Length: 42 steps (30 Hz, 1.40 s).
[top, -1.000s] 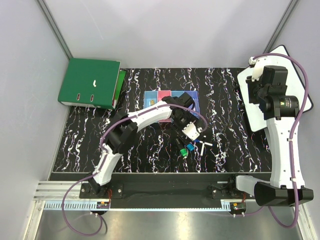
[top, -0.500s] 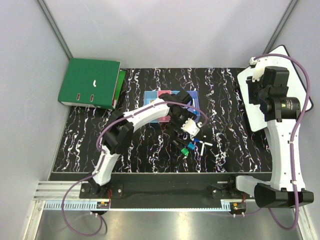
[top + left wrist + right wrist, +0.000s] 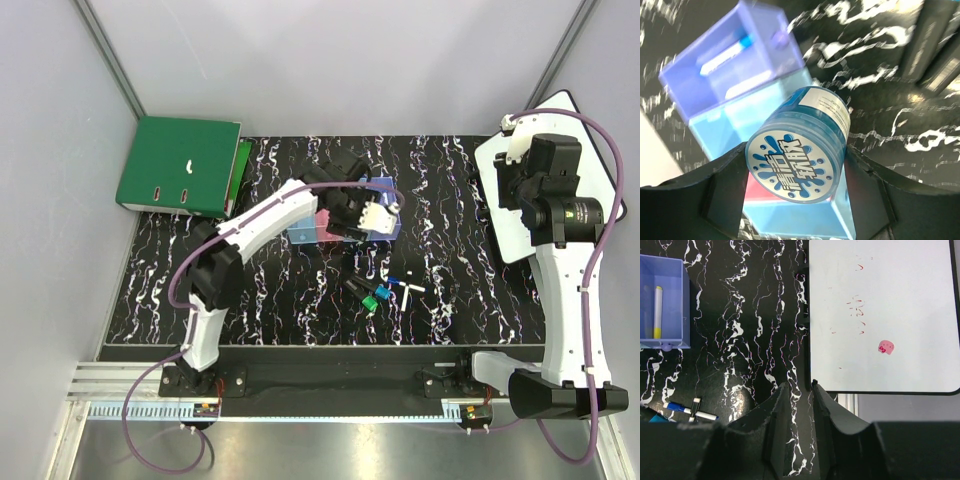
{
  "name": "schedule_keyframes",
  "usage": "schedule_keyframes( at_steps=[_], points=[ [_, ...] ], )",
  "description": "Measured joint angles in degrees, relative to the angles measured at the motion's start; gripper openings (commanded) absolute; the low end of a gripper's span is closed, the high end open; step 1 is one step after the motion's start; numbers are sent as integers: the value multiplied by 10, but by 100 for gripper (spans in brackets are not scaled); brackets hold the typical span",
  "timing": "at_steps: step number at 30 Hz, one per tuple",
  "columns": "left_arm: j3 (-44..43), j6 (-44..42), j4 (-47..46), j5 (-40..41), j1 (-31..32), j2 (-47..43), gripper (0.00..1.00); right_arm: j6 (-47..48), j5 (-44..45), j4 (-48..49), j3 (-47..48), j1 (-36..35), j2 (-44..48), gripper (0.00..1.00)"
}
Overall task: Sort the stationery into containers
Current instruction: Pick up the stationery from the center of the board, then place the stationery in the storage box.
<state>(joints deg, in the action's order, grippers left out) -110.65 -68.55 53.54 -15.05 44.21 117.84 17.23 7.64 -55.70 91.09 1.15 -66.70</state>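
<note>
The round blue-rimmed tape roll (image 3: 797,150), with its splash-patterned face toward the camera, sits between the black fingers (image 3: 871,186) of my left gripper (image 3: 374,214), which is shut on it. It hangs above the containers (image 3: 304,233), over the light blue bin (image 3: 735,125) beside the purple bin (image 3: 732,55); a pink bin (image 3: 760,194) shows below. Short markers with green and blue caps (image 3: 368,297) and a thin white pen (image 3: 407,286) lie on the table nearer the arms. My right gripper (image 3: 800,388) hovers at the right, narrowly open and holding nothing.
A green ring binder (image 3: 180,165) lies at the far left. The white board with a black rim (image 3: 880,315) lies under the right arm. The purple bin (image 3: 665,300) holds a white pen with a yellow end (image 3: 657,310).
My left arm has carried the tape roll from above the marker pile away toward the far side, and it now hangs over the bins. The right arm has barely shifted.
</note>
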Motion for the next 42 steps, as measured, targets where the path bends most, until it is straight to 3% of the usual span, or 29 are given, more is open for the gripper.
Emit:
schedule_keyframes(
  at_steps=[20, 42],
  points=[
    [0, 56, 2, 79, -136, -25, 0, -2, -4, -1, 3, 0, 4, 34],
    [39, 56, -39, 79, -169, 4, 0, -2, -4, -2, 3, 2, 5, 33]
  ],
)
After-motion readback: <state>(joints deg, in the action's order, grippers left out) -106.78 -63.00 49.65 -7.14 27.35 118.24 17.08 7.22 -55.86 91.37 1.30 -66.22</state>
